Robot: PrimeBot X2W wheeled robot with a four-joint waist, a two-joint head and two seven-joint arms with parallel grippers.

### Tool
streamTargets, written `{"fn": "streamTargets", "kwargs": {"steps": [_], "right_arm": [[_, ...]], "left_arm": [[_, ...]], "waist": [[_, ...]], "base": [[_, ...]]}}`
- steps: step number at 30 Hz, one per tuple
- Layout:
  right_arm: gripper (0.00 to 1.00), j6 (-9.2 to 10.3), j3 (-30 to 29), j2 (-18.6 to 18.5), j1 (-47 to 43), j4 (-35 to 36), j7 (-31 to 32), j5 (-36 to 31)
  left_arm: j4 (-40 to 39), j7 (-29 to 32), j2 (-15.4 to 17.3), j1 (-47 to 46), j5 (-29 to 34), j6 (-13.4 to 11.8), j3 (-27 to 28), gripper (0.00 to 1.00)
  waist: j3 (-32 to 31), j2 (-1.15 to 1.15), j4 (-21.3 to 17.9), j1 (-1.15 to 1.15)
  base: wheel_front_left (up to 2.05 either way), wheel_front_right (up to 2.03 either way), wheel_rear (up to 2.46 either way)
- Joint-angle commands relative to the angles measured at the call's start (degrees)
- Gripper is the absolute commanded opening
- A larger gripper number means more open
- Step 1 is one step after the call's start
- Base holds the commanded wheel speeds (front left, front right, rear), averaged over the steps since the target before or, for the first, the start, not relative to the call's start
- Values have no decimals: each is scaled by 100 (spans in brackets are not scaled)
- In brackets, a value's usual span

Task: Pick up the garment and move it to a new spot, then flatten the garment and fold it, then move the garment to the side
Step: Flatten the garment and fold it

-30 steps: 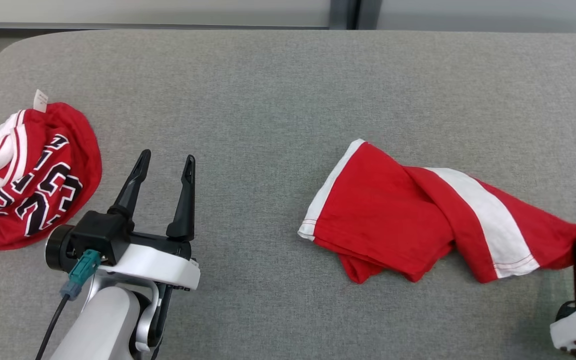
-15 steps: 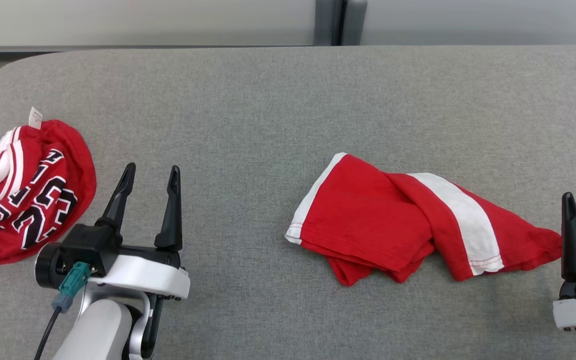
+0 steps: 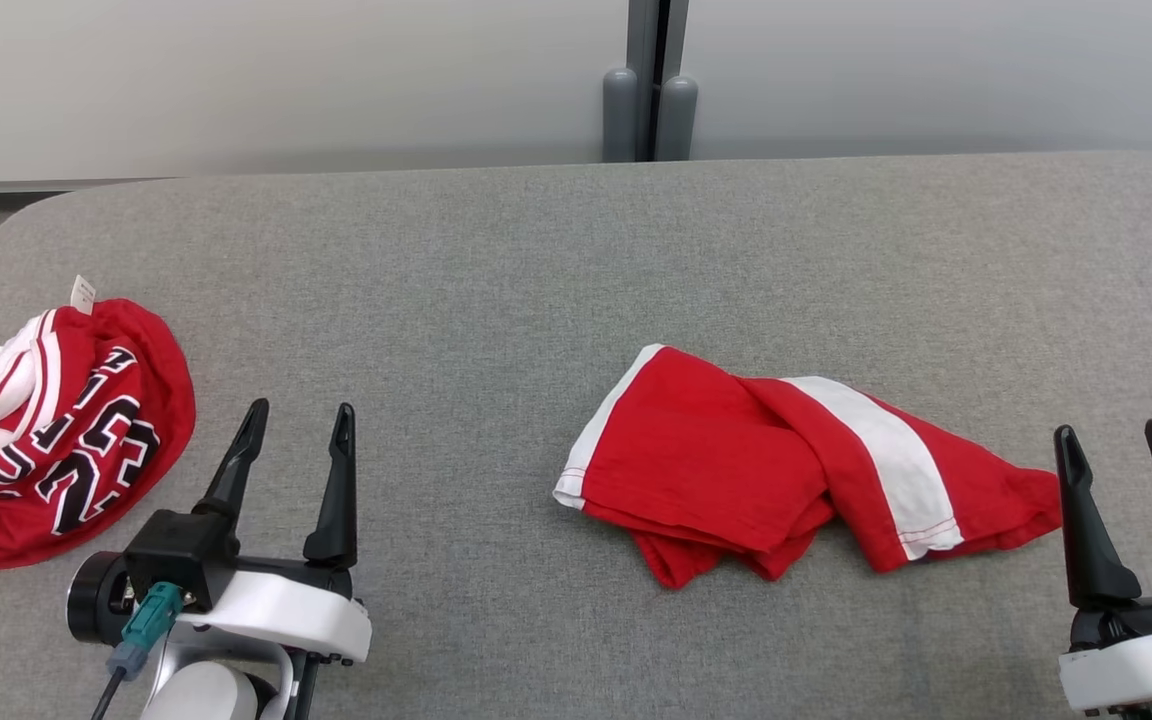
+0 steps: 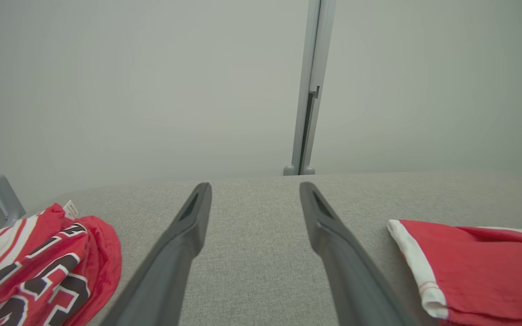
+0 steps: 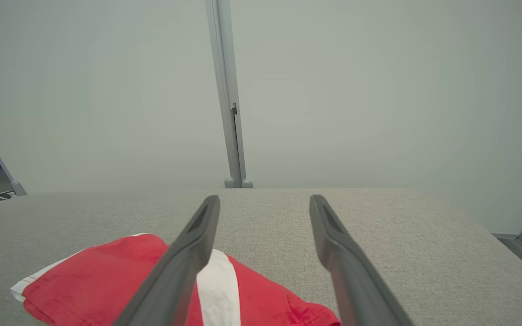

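While the garment [image 3: 716, 460] lies bunched well inside the tabletop [image 3: 536, 260] edges, the left gripper [image 3: 301, 408] and right gripper [image 3: 1109, 430] flank it, fingers spread, empty.

Bright, even light, soft shadows (wrist views bend at edges).

The garment [image 3: 706, 455] is showing red with a white band and white hem, the jersey [image 3: 86, 440] is showing red with black, white-edged lettering, and the table [image 3: 536, 260] is showing grey.
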State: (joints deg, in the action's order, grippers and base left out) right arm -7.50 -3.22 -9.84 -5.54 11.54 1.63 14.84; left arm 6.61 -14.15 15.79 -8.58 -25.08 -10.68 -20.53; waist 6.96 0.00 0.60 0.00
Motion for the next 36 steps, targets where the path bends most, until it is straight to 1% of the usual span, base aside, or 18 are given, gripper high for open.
{"fn": "streamTargets", "kwargs": {"steps": [1, 9, 11, 13, 15, 18, 22, 25, 29, 30, 33, 34, 35, 36], "right_arm": [[100, 2, -11, 3, -25, 9, 27, 13], [100, 2, -32, -23, -34, 8, 47, 52], [100, 2, 8, -31, -18, 12, 52, 46], [100, 1, 147, -122, 41, 9, 89, -6], [100, 1, 497, -291, 117, -24, 179, -53], [100, 2, 1299, -634, 236, -153, 361, -144], [100, 3, 2432, -992, 585, -440, 604, -156], [100, 3, 3038, -1219, 897, -701, 715, -197], [100, 3, 3505, -1424, 1285, -1019, 818, -308], [100, 3, 3623, -1535, 1431, -1156, 892, -417], [100, 4, 3663, -1578, 1546, -1232, 948, -527], [62, 4, 3636, -1590, 1579, -1283, 970, -574], [19, 4, 3625, -1583, 1605, -1305, 991, -610], [0, 4, 3591, -1576, 1626, -1335, 1021, -630]], "left_arm": [[-29, 2, 49, 30, 24, -61, 3, 100], [-176, 86, 80, 30, 53, -128, -47, 100], [-206, 121, 93, -7, 74, -144, -54, 100], [-252, 144, 106, -57, 97, -166, -69, 100], [-303, 163, 93, -121, 108, -176, -90, 100], [-358, 189, 59, -224, 147, -177, -145, 100], [-362, 152, -34, -385, 184, -159, -216, 100], [-324, 119, -136, -516, 199, -118, -282, 100], [-233, 51, -243, -641, 178, -90, -304, 100], [-173, 26, -289, -684, 176, -64, -309, 100], [-133, -3, -308, -737, 182, -45, -300, 100], [-109, -11, -313, -749, 185, -47, -292, 100], [-86, -25, -320, -751, 191, -48, -286, 100], [-67, -39, -326, -751, 198, -42, -280, 100]], "waist": [[1, 0, -3, 0], [15, 0, 24, 0], [42, 0, 38, 0], [96, 0, 54, 0], [172, 0, 85, 0], [311, 0, 193, 0], [490, 0, 393, 0], [621, 0, 554, 0], [748, 0, 693, 0], [787, 0, 730, 0], [816, 0, 742, 0], [824, 0, 741, 0], [830, 0, 738, 0], [836, 0, 731, 0]], "base": [[0, 0, 0], [0, 0, 0], [0, 0, 0], [0, 0, 0], [0, 0, 0], [0, 0, 0], [0, 0, 0], [0, 0, 0], [0, 0, 0], [0, 0, 0], [0, 0, 0], [0, 0, 0], [0, 0, 0], [0, 0, 0]]}}
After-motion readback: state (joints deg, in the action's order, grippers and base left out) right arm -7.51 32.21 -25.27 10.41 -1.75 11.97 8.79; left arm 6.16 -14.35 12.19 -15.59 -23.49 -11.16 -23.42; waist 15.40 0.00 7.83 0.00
